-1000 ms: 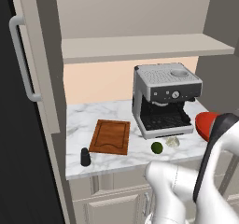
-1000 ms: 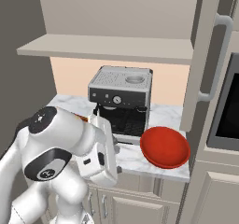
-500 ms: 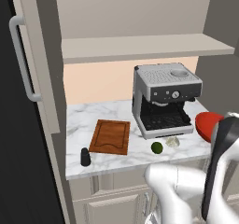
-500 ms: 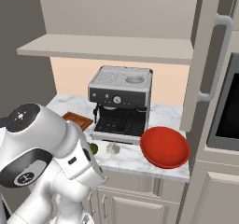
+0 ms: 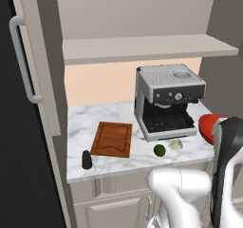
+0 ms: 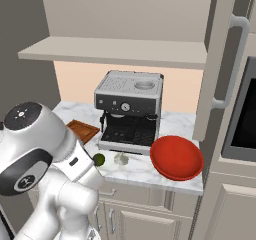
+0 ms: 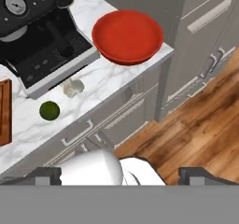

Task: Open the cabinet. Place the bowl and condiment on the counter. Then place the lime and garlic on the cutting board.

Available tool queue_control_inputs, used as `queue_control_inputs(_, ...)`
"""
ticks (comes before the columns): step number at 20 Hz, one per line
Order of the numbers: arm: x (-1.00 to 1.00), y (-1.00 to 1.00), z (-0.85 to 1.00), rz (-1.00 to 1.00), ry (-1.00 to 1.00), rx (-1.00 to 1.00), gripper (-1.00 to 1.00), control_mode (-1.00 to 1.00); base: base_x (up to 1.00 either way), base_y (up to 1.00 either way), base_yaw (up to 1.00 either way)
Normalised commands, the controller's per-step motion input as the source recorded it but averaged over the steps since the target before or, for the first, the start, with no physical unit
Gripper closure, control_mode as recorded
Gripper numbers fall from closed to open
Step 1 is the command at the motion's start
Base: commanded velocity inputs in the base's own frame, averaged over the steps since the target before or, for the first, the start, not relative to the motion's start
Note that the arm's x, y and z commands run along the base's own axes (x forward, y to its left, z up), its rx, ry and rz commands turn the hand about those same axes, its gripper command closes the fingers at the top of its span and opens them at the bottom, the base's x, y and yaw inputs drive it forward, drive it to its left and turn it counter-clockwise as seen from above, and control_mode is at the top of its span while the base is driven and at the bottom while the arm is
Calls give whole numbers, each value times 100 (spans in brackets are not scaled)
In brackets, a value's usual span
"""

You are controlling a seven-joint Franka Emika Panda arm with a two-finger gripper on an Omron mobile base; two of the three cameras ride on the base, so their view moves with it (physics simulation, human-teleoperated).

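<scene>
The cabinet (image 5: 142, 49) stands open, its doors (image 5: 35, 65) swung out and its shelf bare. On the counter (image 5: 90, 120) the red bowl (image 5: 208, 126) (image 6: 176, 157) (image 7: 127, 35) sits at the right end. The black condiment (image 5: 86, 159) stands at the front left, beside the cutting board (image 5: 112, 139) (image 6: 82, 130). Lime (image 5: 159, 150) (image 6: 99, 159) (image 7: 49, 110) and garlic (image 5: 175, 144) (image 6: 120, 158) (image 7: 73, 87) lie side by side on the marble in front of the coffee machine. My gripper (image 7: 121, 175) is open and holds nothing, high above the counter's front edge, apart from all of them.
A steel coffee machine (image 5: 166, 99) (image 6: 129, 111) stands at the middle of the counter. Lower cabinets with drawers (image 7: 116, 113) run under it, and wooden floor (image 7: 196, 120) lies in front. The right cabinet door (image 6: 227, 59) hangs open beside a dark oven (image 6: 245, 114).
My arm has swung, its upper links moving toward the right in the left base view and toward the left in the right base view. The things on the counter have stayed put.
</scene>
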Motion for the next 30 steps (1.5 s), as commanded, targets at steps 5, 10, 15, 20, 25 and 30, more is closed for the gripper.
queue_control_inputs(5, 18, 25, -4, 7, 24, 1, -100, -100, 0, 0, 0)
queue_control_inputs(10, 21, 0, -29, 2, 4, 9, -100, -100, 0, 0, 0)
queue_control_inputs(15, 20, 0, -15, 1, 1, 11, -100, -100, 0, 0, 0)
queue_control_inputs(20, 3, 0, 0, 0, 0, 7, -100, -100, 0, 0, 0)
queue_control_inputs(25, 4, 0, 0, 0, 0, 7, -100, -100, 0, 0, 0)
queue_control_inputs(30, 24, 0, -1, 0, 0, 9, -100, -100, 0, 0, 0)
